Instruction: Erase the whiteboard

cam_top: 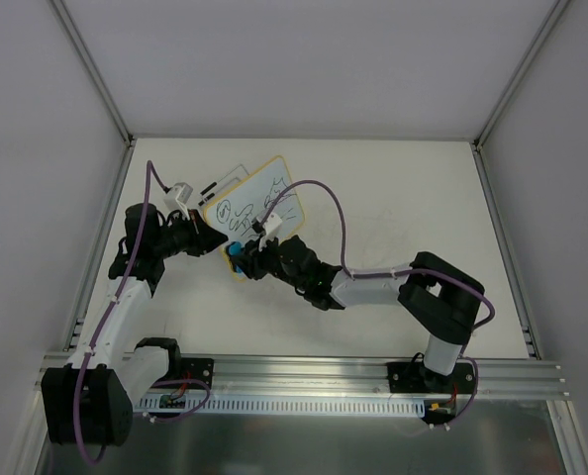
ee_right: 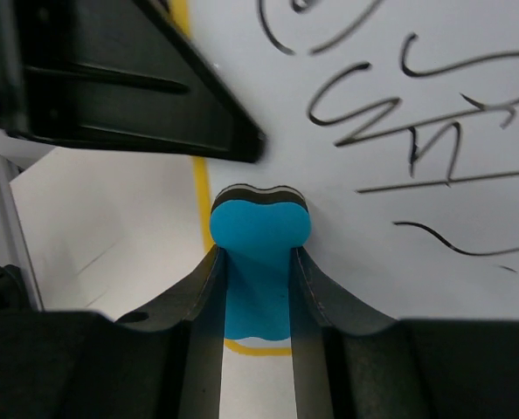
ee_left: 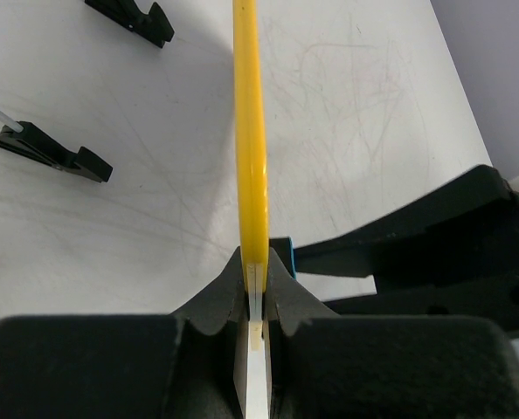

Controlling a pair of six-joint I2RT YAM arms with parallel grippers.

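Top external view shows the whiteboard (cam_top: 259, 198) tilted up off the table (cam_top: 403, 198), its near yellow rim pinched by the left gripper (ee_left: 255, 272). At the board's near corner, the right gripper (ee_right: 259, 262) clamps a blue eraser (ee_right: 259, 223) against the face, beside black scribbles (ee_right: 399, 122).

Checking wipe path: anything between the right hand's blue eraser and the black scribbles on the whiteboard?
Nothing visible. The right hand, shut on the blue foam eraser block, sits at a corner of the yellow-rimmed white board; only bare white surface separates it from the black scribbles. The left hand clamps the board's edge nearby, beside that path.
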